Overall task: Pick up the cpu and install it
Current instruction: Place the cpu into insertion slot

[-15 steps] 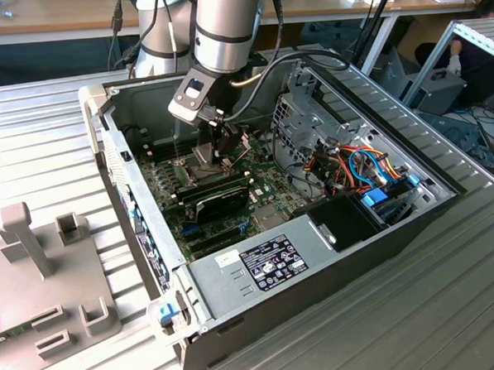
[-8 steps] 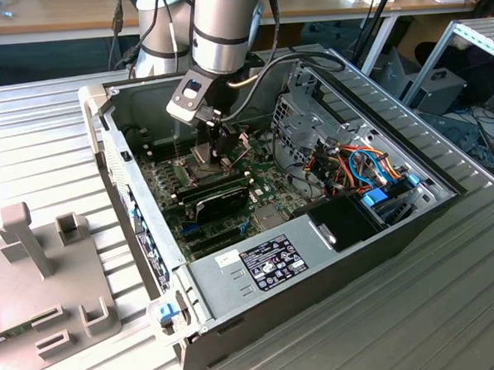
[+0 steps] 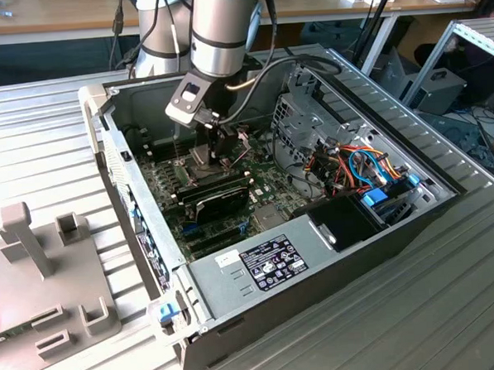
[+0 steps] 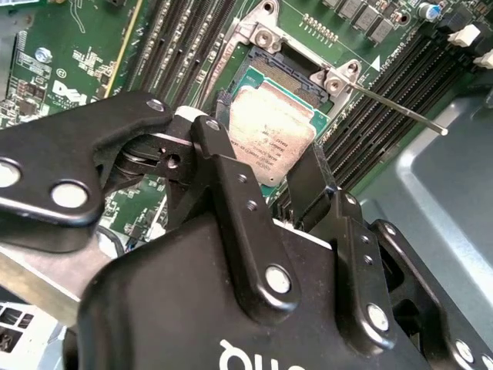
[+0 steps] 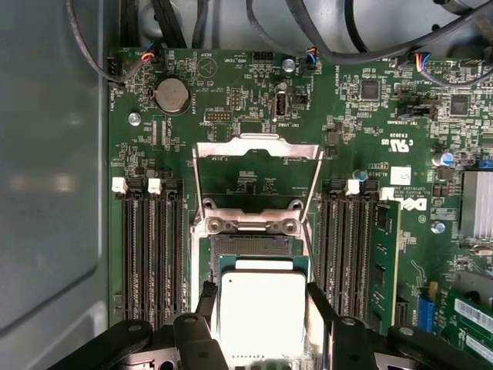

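The cpu, a thin square chip with a silver-grey top, lies over the open socket on the green motherboard. In both wrist views my gripper is shut on the cpu, one black finger against each of two opposite edges. The hinged metal socket frame stands flipped open beyond the socket. A thin lever juts out to one side. In the exterior view my gripper reaches down into the open computer case.
Black memory slots flank the socket. A long black module lies just in front of the gripper. A drive cage, coloured cables and a power supply crowd the case. A grey fixture stands at the exterior view's left.
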You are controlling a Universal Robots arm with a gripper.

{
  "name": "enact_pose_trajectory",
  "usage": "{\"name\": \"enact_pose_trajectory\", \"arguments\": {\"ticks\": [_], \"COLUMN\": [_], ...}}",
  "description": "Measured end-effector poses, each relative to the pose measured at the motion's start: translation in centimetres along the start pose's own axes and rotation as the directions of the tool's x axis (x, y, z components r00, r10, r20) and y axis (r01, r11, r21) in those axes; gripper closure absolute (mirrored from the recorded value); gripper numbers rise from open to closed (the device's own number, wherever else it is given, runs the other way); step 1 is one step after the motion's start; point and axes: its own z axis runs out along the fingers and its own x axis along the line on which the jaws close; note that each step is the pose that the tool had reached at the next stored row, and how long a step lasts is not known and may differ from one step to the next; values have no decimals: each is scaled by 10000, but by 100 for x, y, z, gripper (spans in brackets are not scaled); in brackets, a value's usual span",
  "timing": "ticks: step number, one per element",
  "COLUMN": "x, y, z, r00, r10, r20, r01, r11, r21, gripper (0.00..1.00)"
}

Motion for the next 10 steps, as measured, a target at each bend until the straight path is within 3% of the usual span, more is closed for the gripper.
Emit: {"name": "enact_pose_trajectory", "arguments": {"ticks": [4,10], "x": [9,18], "y": [1,2], "z": [23,108], "r00": [10000,10000], "r10": [0,0], "r20": [-1,-1], "r01": [0,0], "r11": [10000,10000], "r21": [0,0], "gripper": [45,45]}}
